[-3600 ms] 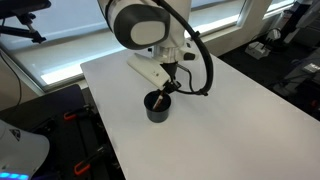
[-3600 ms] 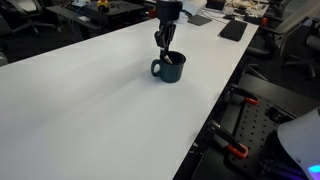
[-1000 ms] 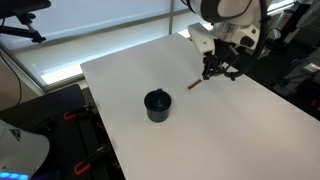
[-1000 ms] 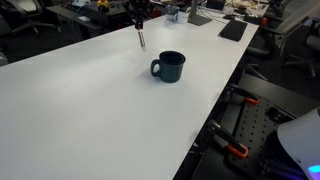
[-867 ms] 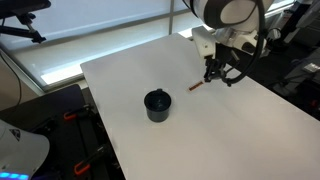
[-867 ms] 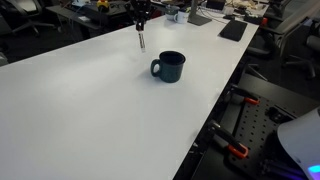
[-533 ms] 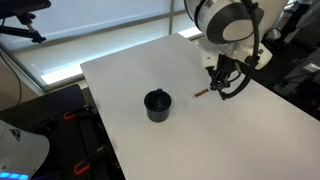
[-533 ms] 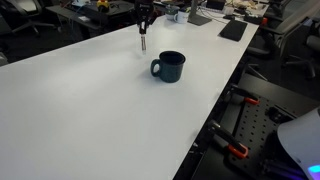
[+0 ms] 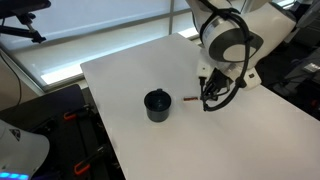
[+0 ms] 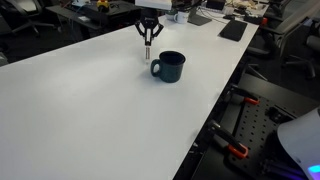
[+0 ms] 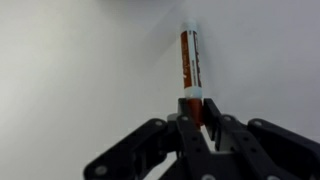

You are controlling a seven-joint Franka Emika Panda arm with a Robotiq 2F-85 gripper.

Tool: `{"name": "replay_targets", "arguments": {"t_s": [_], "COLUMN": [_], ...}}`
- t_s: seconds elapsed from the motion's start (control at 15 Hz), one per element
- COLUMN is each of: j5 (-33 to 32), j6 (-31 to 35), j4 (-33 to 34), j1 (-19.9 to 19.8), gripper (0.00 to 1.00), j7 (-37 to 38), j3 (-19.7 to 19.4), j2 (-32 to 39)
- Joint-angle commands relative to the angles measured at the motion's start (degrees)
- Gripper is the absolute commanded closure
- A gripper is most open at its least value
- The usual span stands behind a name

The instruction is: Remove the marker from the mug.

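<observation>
Closest in the wrist view, the pincer is seen set narrow, its jaws at either side of the near end of the marker. That end is gripped, not only flanked. The marker is stretched straight away from the jaws, its red-orange barrel laid along the white tabletop or just above it. Beyond it, in an exterior view, the dark mug is found just beside the marker's far tip, not touching it, and nothing is seen standing in the mug. The removal itself is judged done, and the setting-down step is in hand. For the next move, the marker is to be lowered to the tabletop, the jaws widened fully and the arm raised straight up, so that the marker is not dragged or rolled toward the mug.
</observation>
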Motion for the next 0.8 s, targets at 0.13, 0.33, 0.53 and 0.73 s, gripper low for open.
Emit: {"name": "replay_targets", "arguments": {"t_s": [0.13, 0.33, 0.53, 0.73], "j5": [2.73, 2.06, 1.89, 1.38], "j6": [-7.15, -7.23, -7.23, -7.80], "j4": [5.48, 6.50, 7.30, 8.01], "j1": [-1.16, -0.75, -0.72, -0.51], "gripper": [0.95, 0.55, 0.35, 0.11], "j7": [2.22, 2.91, 2.77, 2.77], "j3": [0.01, -0.51, -0.51, -0.63], "j2": [3.55, 4.55, 5.27, 5.95]}}
